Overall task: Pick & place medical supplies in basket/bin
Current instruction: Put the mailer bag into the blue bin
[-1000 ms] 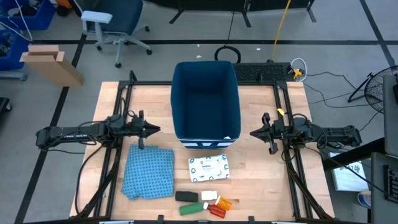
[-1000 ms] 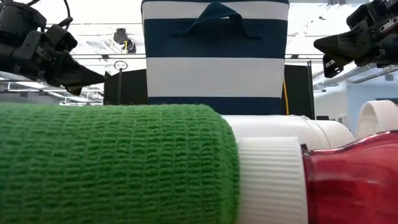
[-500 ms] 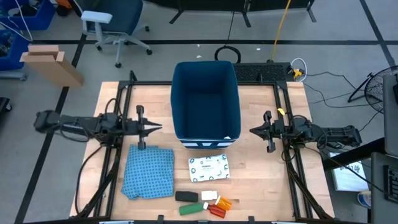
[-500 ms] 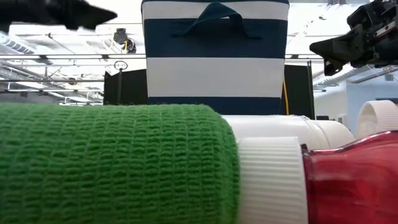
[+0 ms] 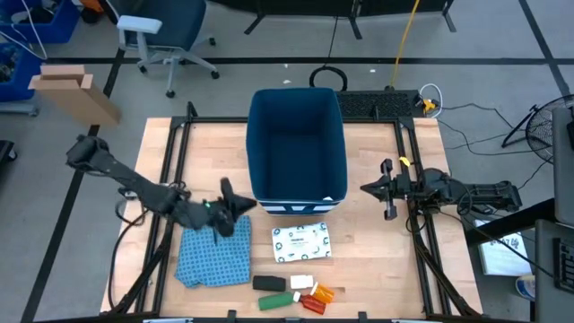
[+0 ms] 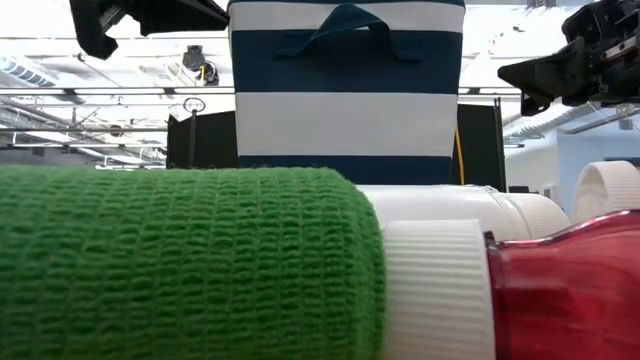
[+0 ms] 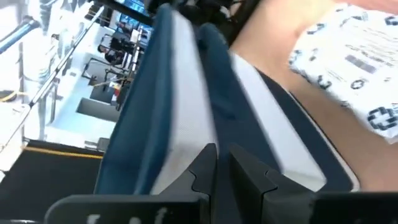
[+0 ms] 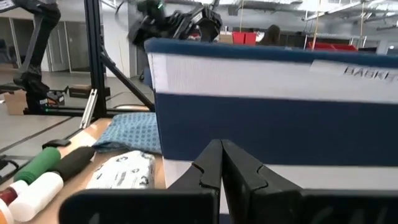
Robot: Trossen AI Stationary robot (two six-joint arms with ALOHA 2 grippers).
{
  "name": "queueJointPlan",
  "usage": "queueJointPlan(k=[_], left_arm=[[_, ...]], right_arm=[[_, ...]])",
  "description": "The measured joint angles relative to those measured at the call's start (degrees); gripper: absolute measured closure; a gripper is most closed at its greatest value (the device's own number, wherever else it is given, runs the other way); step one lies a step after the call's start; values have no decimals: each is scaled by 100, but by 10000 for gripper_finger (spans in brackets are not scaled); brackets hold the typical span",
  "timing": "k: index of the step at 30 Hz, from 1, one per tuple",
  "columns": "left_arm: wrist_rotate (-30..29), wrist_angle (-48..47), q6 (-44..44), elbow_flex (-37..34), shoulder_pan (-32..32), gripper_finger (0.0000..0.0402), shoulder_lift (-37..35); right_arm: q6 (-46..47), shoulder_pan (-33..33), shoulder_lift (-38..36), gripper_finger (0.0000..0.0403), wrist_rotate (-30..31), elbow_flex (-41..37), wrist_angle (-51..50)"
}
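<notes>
1. The dark blue bin [image 5: 297, 148] stands mid-table, nothing visible inside.
2. The blue patterned cloth [image 5: 213, 251] lies beside the supplies; avoid snagging it.
3. The white printed packet [image 5: 301, 243] lies just in front of the bin, the nearest target.
4. The left gripper [image 5: 242, 205], fingers slightly open and empty, hovers near the bin's front corner; it should open wider before descending.
5. The right gripper [image 5: 366, 189] waits closed beside the bin.
</notes>
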Motion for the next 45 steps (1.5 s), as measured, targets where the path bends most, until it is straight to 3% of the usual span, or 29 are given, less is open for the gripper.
queueJointPlan(k=[7, 10, 17, 21, 26, 35, 42, 45], left_arm=[[489, 358, 28, 369, -545, 359, 1033], [485, 349, -483, 514, -626, 345, 1394], [1037, 418, -1193, 657, -532, 255, 2206], [715, 549, -738, 661, -521, 203, 2728], [482, 647, -307, 661, -485, 168, 3298], [636, 1255, -142, 663, -337, 160, 3833], [1533, 1322, -434, 663, 80, 165, 3877], [1952, 1315, -408, 663, 225, 195, 3874]], right_arm=[[-444, 1, 2, 403, 2, -2, 133], [-452, 0, 2, 403, 0, -2, 277], [-397, 0, 0, 403, 0, -2, 596], [-410, 0, 0, 403, 2, -2, 639], [-219, 2, 0, 403, 0, -2, 635], [-230, 4, 0, 403, 0, -2, 635], [-297, 4, 0, 403, 0, -2, 635], [-299, 4, 0, 403, 0, -2, 634]])
